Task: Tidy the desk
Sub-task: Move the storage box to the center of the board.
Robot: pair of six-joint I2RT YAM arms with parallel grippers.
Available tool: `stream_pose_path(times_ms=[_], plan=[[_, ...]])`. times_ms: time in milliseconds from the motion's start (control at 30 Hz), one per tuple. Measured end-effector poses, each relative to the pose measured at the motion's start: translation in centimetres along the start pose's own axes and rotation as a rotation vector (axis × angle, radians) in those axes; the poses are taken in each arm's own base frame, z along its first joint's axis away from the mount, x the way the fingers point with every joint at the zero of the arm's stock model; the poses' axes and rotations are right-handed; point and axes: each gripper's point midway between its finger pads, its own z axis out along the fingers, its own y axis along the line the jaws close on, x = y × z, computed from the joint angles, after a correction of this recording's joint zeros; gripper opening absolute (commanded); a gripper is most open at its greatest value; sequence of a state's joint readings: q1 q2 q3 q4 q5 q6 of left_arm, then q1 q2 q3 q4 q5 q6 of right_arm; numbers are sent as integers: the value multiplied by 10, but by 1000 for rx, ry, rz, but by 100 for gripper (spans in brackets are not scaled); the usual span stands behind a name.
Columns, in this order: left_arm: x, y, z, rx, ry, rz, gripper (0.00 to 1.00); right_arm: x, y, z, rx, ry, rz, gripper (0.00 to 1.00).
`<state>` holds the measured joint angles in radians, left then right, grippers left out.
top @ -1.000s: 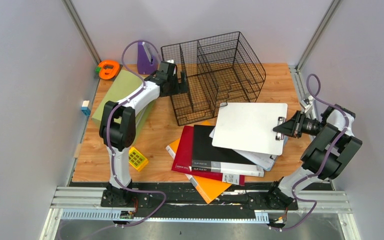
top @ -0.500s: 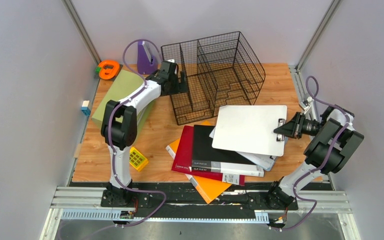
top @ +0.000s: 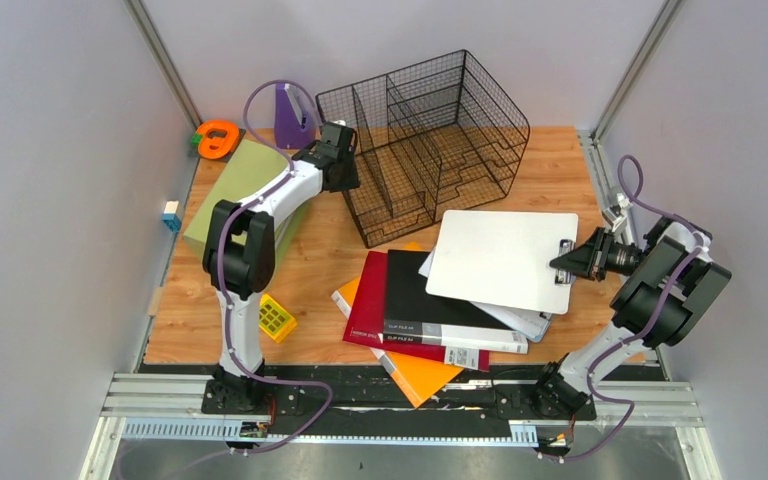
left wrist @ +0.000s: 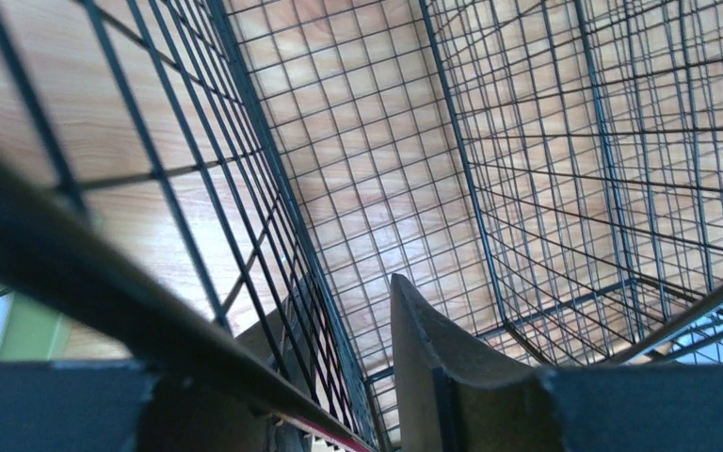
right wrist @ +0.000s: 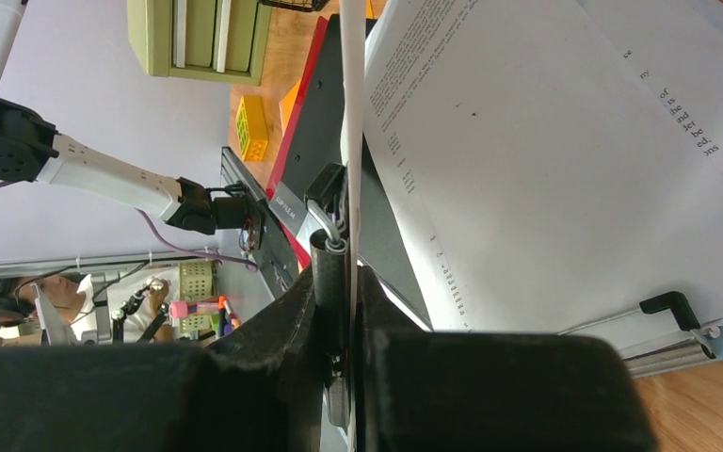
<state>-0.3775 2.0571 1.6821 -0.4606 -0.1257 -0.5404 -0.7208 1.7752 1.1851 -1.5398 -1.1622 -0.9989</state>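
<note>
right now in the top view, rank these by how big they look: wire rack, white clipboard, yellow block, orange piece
1. wire rack
2. white clipboard
3. orange piece and yellow block: these look about alike, so they are not ranked against each other.

From above, cannot make out the left claw (top: pixel 353 172) tips, lost against the wire rack (top: pixel 425 140). Up close, shows only dark, blurred fingers (left wrist: pixel 452 377), cut off by the bottom edge, grip unclear. In the right wrist view, cuts the edge-on clipboard (right wrist: pixel 351 94) off at the top. Cannot read the paper (right wrist: pixel 546 141) print or the folder label (top: pixel 460 357): too small. Hides most of the orange folder (top: pixel 422 378) under the red folder (top: pixel 365 300).
</note>
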Motion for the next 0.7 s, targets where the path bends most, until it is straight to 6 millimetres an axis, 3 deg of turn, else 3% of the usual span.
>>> stream_pose_path(times_ms=[167,300,400,533,700], plan=[[1,7,-1,-32,1,-8,26,-1,-2,1,-11,-4,19,0],[4,16,-6,-48,-2,-20,34,-2,-3,2,-20,-13,28,0],[9,26,-13,-66,-4,-36,59,-3,-2,2,-22,-17,27,0],[11,25,-19,-43,-9,-119,84,-2,-2,2,-21,-16,25,0],[7,17,-20,5,-12,-172,97,6,2,3,-23,-15,19,0]])
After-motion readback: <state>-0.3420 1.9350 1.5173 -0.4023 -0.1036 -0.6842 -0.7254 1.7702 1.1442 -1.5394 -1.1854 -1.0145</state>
